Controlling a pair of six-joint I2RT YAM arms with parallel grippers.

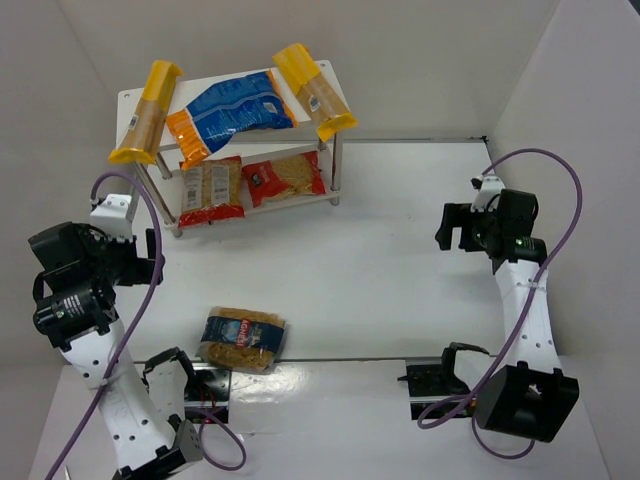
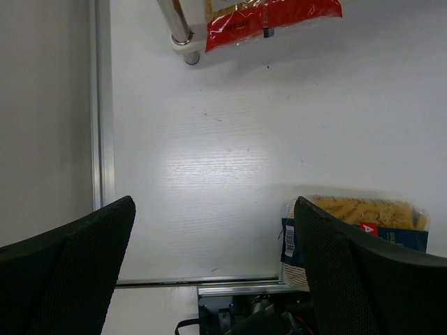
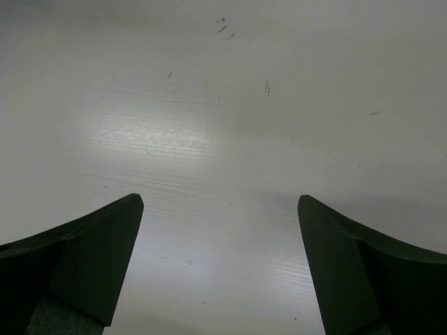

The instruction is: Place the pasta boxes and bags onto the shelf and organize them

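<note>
The white shelf [image 1: 245,84] stands at the back left. On its top board lie two yellow pasta boxes, one at the left [image 1: 146,112] and one at the right [image 1: 315,91], with the large blue bag [image 1: 228,113] between them. Two red-trimmed clear bags lie on the lower board, one left [image 1: 211,190] and one right [image 1: 284,177]. The clear bag with a blue label [image 1: 243,339] lies on the table near the front; it also shows in the left wrist view [image 2: 353,227]. My left gripper [image 2: 213,276] is open and empty, left of that bag. My right gripper [image 3: 220,262] is open and empty over bare table.
White walls enclose the table on the left, back and right. A shelf leg [image 2: 179,31] and the end of a red-trimmed bag [image 2: 272,17] show at the top of the left wrist view. The arm bases [image 1: 440,385] sit at the near edge.
</note>
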